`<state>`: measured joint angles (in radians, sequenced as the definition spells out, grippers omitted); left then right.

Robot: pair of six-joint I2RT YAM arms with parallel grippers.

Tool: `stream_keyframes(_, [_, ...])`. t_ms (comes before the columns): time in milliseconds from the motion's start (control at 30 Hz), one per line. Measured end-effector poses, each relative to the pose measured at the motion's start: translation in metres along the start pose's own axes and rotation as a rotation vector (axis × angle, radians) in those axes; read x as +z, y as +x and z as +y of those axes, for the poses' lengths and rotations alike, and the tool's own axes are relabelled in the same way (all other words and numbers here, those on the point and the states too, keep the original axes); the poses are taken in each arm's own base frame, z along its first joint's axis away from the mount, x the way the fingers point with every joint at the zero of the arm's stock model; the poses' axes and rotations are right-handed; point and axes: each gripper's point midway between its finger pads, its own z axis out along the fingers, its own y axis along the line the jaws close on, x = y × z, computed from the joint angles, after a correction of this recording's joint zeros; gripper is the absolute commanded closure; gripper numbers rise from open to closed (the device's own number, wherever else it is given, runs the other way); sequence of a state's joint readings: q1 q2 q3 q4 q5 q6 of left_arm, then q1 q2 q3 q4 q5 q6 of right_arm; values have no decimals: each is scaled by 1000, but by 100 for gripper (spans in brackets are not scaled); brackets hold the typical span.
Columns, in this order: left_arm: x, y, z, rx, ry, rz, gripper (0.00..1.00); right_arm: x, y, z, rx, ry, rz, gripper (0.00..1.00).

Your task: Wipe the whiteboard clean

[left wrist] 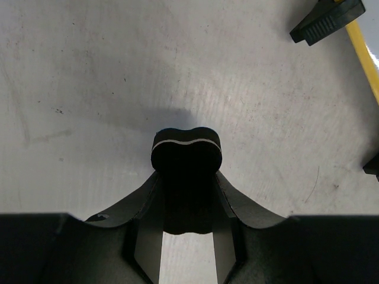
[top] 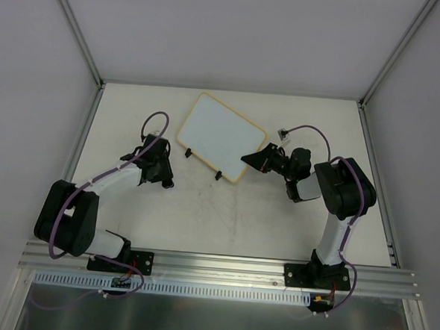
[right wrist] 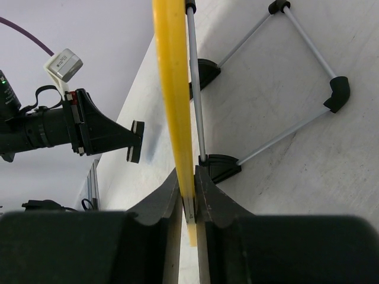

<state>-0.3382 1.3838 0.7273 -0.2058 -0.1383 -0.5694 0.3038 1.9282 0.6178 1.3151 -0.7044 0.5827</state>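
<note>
The whiteboard (top: 220,135) lies tilted at the table's middle back, blank white with a yellow rim and two black clip feet (top: 219,175). My right gripper (top: 254,159) is shut on its right-hand rim; in the right wrist view the yellow rim (right wrist: 173,89) runs edge-on between the closed fingers (right wrist: 208,201). My left gripper (top: 163,178) is left of the board, shut on the small black eraser (left wrist: 187,155), which is just above the bare table. The eraser (right wrist: 137,142) also shows in the right wrist view. The board's rim (left wrist: 362,50) and one foot (left wrist: 325,21) show at upper right.
A wire stand of thin metal rods with black corner pieces (right wrist: 336,94) sticks out behind the board. Grey walls with metal posts (top: 78,33) close in the table. An aluminium rail (top: 221,266) runs along the near edge.
</note>
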Motion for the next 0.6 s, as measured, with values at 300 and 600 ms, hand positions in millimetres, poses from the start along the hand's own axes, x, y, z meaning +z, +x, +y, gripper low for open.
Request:
stream_keyframes(300, [17, 17, 1, -15, -10, 84, 49, 0, 1, 0, 1, 1, 4, 82])
stream_keyframes(600, [17, 12, -6, -22, 19, 75, 20, 0, 1, 0, -6, 1, 4, 75])
